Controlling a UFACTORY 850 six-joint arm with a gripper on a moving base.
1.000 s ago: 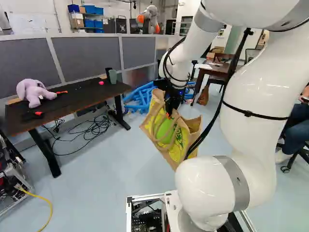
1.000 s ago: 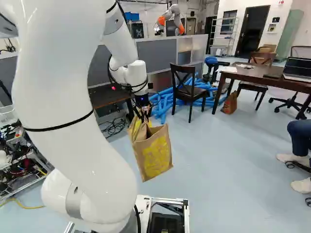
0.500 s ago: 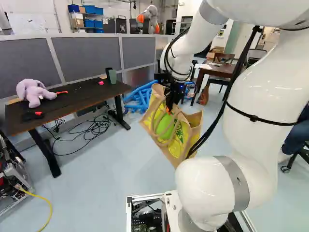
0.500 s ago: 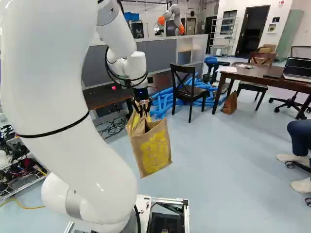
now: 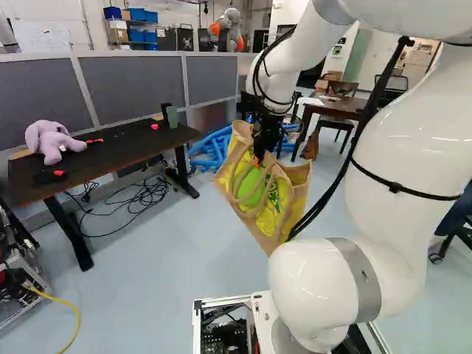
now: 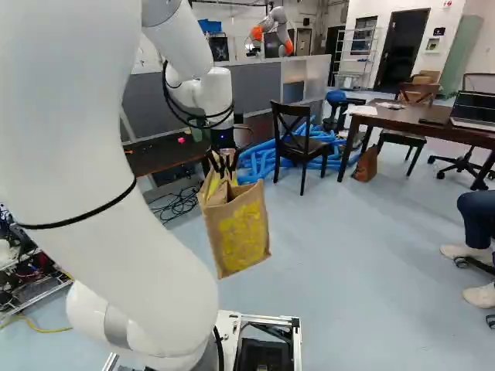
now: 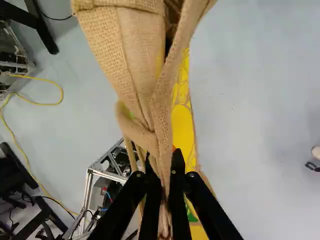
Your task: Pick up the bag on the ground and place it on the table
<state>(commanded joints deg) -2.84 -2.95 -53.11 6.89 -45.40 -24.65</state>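
Note:
My gripper hangs above the floor ahead of the base, shut on the gathered top of the bag. The tan burlap bag, with yellow and green print, dangles clear of the floor and tilts a little; in the right base view its yellow-printed side shows. In the wrist view the gripper pinches bunched burlap between its two fingers. At the left of the left base view stands the dark table, apart from the bag.
On the table are a purple plush toy, a green cup and small red items. Cables lie beneath. Blue tubes and a chair stand beyond the bag. Another robot is behind the partition.
The arm's upper links have swung, rightward in the left base view and leftward in the right one. The held bag has shifted slightly with the gripper. The base has not moved.

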